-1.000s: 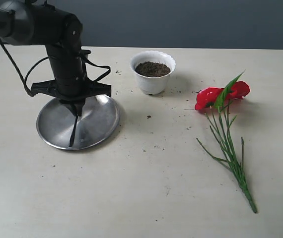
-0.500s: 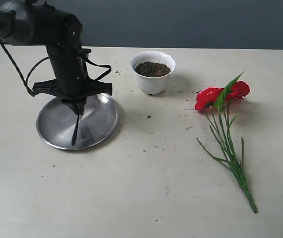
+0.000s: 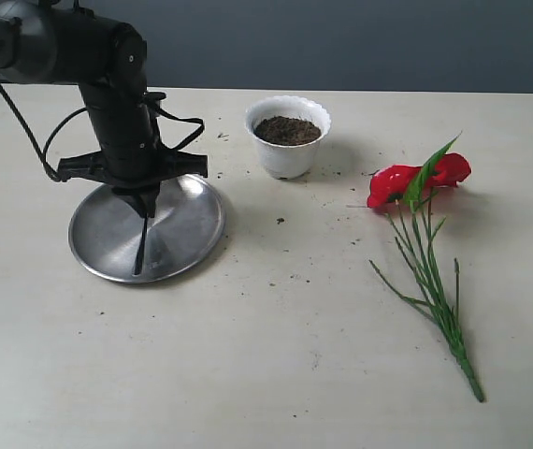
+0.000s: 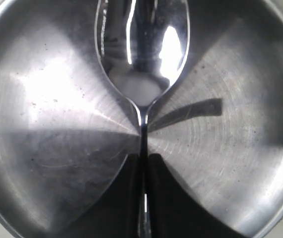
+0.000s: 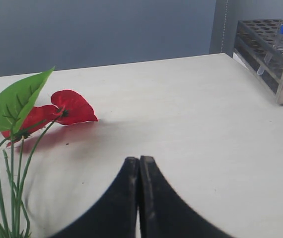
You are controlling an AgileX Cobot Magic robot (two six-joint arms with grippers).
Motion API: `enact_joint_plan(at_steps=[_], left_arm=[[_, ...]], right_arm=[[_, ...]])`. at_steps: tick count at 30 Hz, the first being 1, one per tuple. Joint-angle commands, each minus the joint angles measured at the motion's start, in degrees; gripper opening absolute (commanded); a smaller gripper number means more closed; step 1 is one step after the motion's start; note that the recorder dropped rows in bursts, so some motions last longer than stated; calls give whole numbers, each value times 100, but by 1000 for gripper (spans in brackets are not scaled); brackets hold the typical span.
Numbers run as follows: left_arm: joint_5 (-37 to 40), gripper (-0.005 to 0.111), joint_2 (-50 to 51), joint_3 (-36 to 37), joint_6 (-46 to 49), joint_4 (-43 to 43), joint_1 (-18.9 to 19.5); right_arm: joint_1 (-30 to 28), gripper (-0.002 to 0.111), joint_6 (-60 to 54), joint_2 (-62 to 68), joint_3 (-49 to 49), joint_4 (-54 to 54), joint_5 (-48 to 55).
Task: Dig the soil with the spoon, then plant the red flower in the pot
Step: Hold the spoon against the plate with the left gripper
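The black left gripper [image 3: 145, 199] was clenched on the thin handle of the slim shiny steel spoon [image 3: 140, 245], which lay across the fingertips, its handle end out over the round steel plate [image 3: 184, 227]. The step would go best with a firm pinch and a straight lift clear of the plate's rim before swinging to the small white scallop-rimmed pot [image 3: 288, 152], just beyond the plate's right edge, where dark crumbly soil [image 3: 287, 130] lay undug. The glossy red flower [image 3: 416, 181] lay flat, well right of the plate. The right gripper [image 5: 139, 171], far from the plate, was pressed closed on nothing.
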Motion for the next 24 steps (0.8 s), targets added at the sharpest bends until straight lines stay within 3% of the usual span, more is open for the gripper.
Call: enact_joint_plan(at_steps=[1,24], left_arm=[[27,0,-17,-29,23,0,3],[-14,0,199,-29,133,-42,3]], right_arm=[[-24,-1,-3,-21,13,4,-28],[-24,-1,-3,-21,13,4,-28]])
